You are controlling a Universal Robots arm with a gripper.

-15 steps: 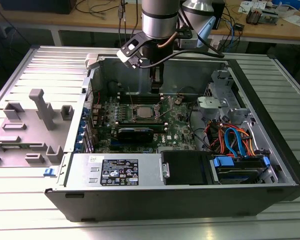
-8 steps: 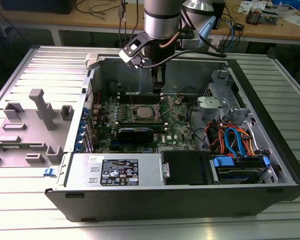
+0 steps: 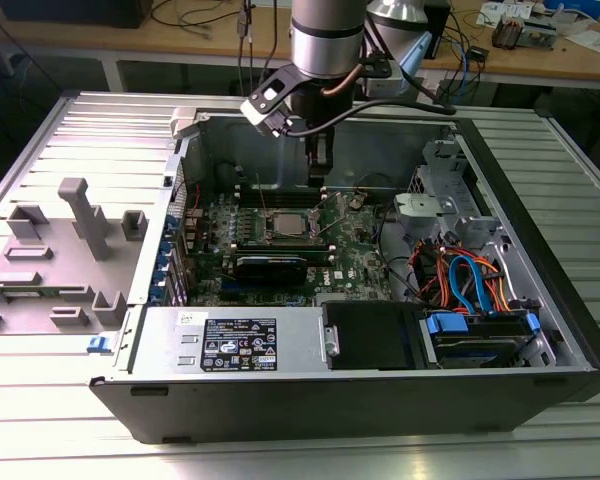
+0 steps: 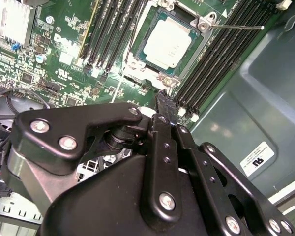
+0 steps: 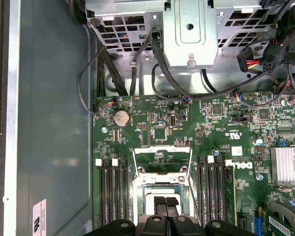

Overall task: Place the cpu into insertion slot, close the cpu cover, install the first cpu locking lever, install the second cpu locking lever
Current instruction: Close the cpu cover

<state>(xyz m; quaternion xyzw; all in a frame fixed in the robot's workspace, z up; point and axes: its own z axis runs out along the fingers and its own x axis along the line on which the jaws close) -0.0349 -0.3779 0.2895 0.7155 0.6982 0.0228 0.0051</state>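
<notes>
Exterior view: gripper [image 3: 319,172] hovering inside open case [image 3: 400,400], just above board [image 3: 360,255].
Second wrist view: cpu [image 4: 168,43] sitting in slot [image 4: 136,65]; lever [image 4: 238,27] sticking out free, so likely nothing latched.
First wrist view: cover [image 5: 162,149] standing flipped open, leaving slot reachable; jaws pressing together, gripping nothing.

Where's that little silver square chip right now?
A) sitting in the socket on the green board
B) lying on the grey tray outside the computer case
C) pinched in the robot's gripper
A: in the second wrist view the cpu lies flat in the insertion slot on the green motherboard, while the gripper carries nothing.
</notes>
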